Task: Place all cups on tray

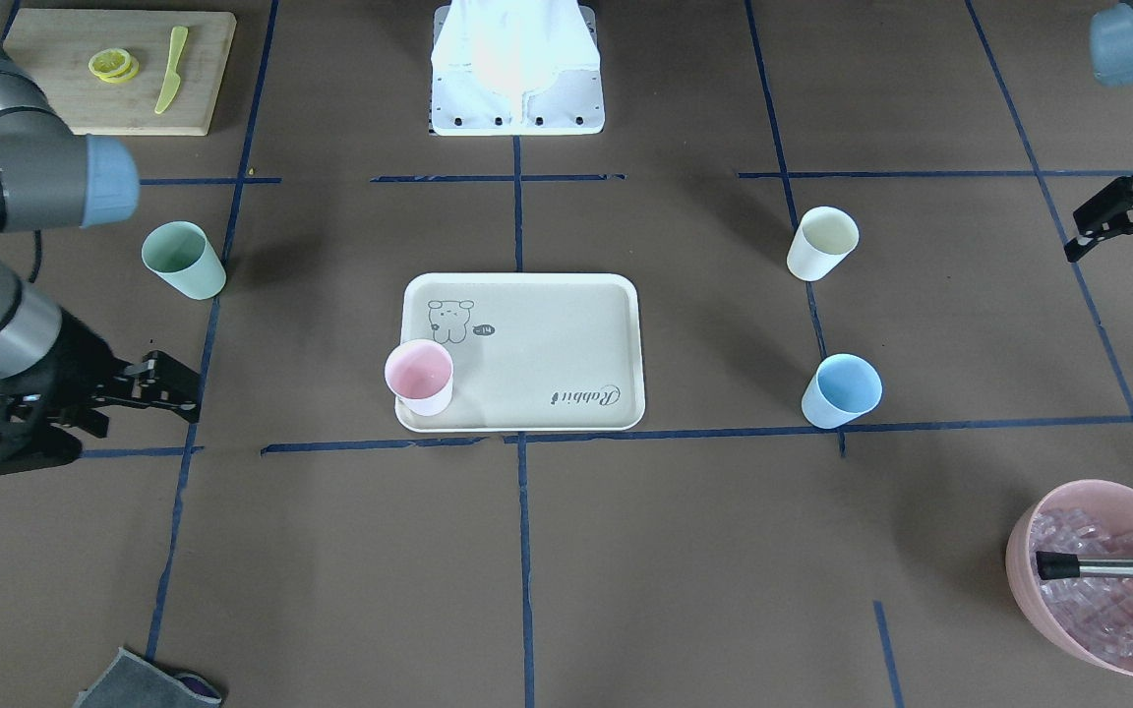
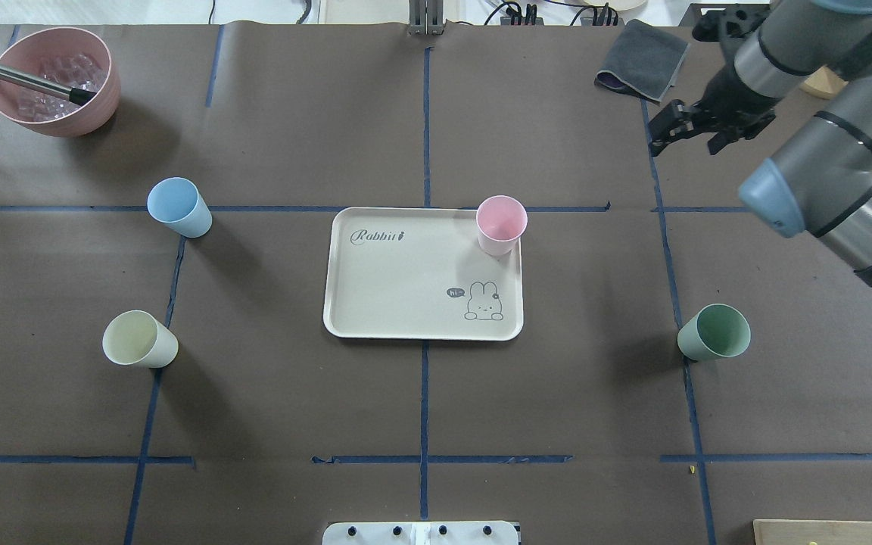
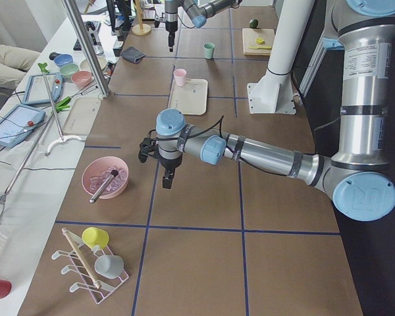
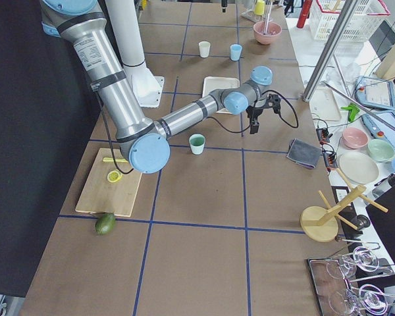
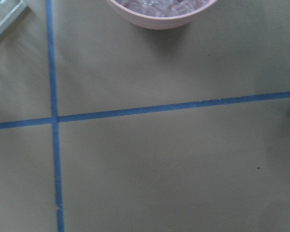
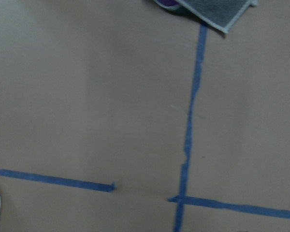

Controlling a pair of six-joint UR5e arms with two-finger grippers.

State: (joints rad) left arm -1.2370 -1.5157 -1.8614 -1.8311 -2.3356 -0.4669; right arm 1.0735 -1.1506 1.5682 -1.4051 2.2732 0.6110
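The cream tray [image 1: 547, 344] [image 2: 406, 280] lies mid-table. The pink cup [image 1: 419, 377] [image 2: 502, 224] stands upright on one of its corners. The mint green cup [image 1: 183, 260] [image 2: 714, 332], the cream-white cup [image 1: 822, 244] [image 2: 139, 339] and the light blue cup [image 1: 842, 391] [image 2: 179, 207] stand on the table off the tray. My right gripper [image 1: 195, 393] [image 2: 682, 145] is open and empty, above the table beyond the green cup. My left gripper [image 1: 1112, 258] is open and empty, well outboard of the white cup.
A pink bowl [image 1: 1107, 629] [image 2: 54, 113] of clear cubes holds a metal-handled tool. A wooden cutting board [image 1: 55, 88] carries lemon slices and a green knife. A grey cloth [image 2: 642, 59] [image 6: 217, 12] lies near the right gripper. The robot base [image 1: 517, 98] is behind the tray.
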